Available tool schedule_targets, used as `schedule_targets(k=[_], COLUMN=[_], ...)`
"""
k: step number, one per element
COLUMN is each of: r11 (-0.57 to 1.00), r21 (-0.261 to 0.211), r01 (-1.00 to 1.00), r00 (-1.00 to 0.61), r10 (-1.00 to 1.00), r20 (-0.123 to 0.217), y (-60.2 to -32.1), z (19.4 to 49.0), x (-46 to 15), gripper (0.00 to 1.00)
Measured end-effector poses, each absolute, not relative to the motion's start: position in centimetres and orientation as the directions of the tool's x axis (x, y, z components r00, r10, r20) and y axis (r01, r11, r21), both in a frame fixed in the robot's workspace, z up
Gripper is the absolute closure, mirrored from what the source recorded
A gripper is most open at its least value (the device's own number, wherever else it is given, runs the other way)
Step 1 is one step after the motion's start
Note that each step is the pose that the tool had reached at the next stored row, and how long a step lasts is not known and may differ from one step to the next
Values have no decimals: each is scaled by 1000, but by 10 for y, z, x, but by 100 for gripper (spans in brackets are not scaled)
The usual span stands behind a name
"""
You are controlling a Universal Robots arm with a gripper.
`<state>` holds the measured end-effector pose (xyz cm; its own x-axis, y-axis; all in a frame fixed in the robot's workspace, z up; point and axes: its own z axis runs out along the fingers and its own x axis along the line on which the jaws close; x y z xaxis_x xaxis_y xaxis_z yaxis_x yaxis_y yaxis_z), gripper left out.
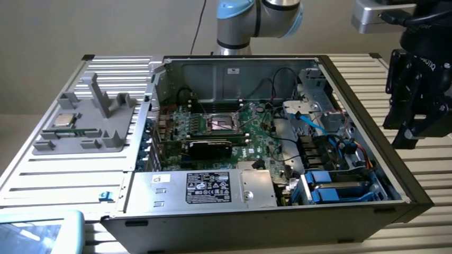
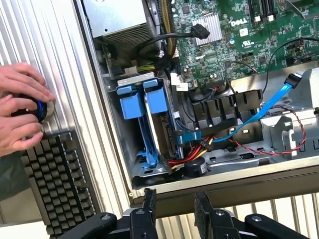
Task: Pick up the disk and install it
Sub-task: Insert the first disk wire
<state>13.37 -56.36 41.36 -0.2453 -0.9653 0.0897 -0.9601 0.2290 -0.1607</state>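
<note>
Gripper point(image 2: 174, 198) released, empty, just outside the computer case point(image 2: 234, 180); disk point(image 2: 159, 112) looks seated inside the case; installing seems done.

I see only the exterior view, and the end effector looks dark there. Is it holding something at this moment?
Observer: No. In the wrist view the end effector is open, with nothing between its fingers.
Operator: Is any person close by?
Observer: Yes. A person's hands are on a round knob with a blue ring.
Operator: Is anything else lying near them?
Observer: A dark keyboard lies right beside the hands.
</note>
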Motion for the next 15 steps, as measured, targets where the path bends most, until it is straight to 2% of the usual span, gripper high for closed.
schedule_targets(k=[2, 4, 10, 15], r11=[220, 217, 207, 199], r21=[-158, -132, -54, -14], r01=[-963, -967, -977, -980], r00=[-237, -231, -212, -199], r10=[-966, -967, -972, -976], r20=[101, 105, 100, 87], y=[-564, -564, -565, -567], z=[413, 413, 413, 414], x=[133, 133, 133, 133], gripper=[56, 56, 56, 56])
